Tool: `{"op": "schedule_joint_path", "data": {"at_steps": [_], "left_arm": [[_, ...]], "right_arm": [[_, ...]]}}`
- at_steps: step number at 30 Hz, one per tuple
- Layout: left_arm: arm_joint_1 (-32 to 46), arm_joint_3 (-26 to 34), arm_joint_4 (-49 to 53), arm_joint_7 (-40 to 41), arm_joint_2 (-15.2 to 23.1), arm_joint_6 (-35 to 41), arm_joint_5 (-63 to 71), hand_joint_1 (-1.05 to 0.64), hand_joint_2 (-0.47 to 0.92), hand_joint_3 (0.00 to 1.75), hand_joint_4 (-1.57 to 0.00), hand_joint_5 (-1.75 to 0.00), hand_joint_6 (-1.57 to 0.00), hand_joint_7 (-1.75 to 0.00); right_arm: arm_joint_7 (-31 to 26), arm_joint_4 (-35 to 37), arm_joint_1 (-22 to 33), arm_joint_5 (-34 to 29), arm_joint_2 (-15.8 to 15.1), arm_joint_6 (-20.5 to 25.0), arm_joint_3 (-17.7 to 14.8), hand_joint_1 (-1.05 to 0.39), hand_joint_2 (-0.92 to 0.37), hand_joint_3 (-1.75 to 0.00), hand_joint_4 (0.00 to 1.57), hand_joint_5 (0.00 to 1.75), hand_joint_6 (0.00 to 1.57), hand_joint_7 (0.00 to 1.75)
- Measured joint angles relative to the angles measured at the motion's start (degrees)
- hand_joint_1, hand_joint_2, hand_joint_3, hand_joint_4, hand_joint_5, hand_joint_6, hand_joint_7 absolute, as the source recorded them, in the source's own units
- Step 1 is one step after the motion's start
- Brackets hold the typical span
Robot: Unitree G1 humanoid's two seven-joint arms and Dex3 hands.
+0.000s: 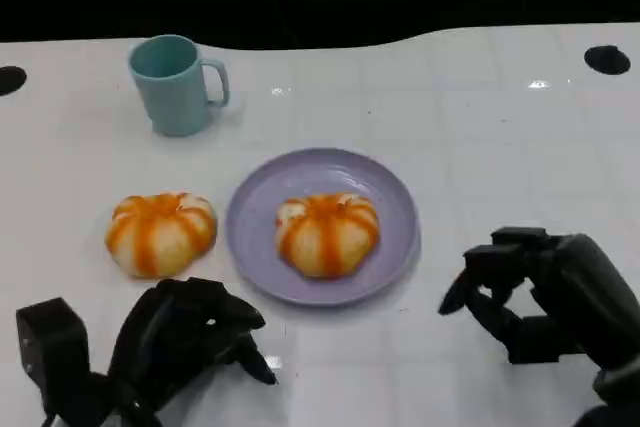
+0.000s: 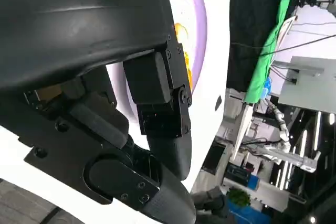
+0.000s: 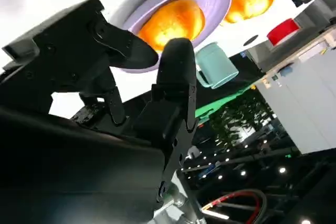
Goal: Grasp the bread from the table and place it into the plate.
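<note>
A white table holds a lavender plate at its centre, with one orange-striped bun already resting in the middle of it. A second bun, the loose bread, sits on the bare table just beside the plate at its nine o'clock. A teal mug stands well apart at about eleven o'clock. The robot's left hand hovers near the front edge, close below the loose bread, fingers curled inward and holding nothing, seemingly poised to reach for it. The right hand is in motion at the plate's four o'clock, fingers loosely bent and apart, empty, apparently keeping clear.
</note>
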Motion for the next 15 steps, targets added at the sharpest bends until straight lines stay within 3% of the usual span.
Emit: {"op": "schedule_joint_path", "data": {"at_steps": [15], "left_arm": [[0.00, -0.05, -0.37, 0.01, 0.01, 0.11, -0.02, -1.05, 0.73, 0.00, -1.57, -0.60, -1.57, -0.20]], "right_arm": [[0.33, -6.20, 8.22, -3.22, -0.05, 3.12, -1.92, -0.13, -0.35, -1.22, 0.89, 1.75, 0.86, 1.28]]}}
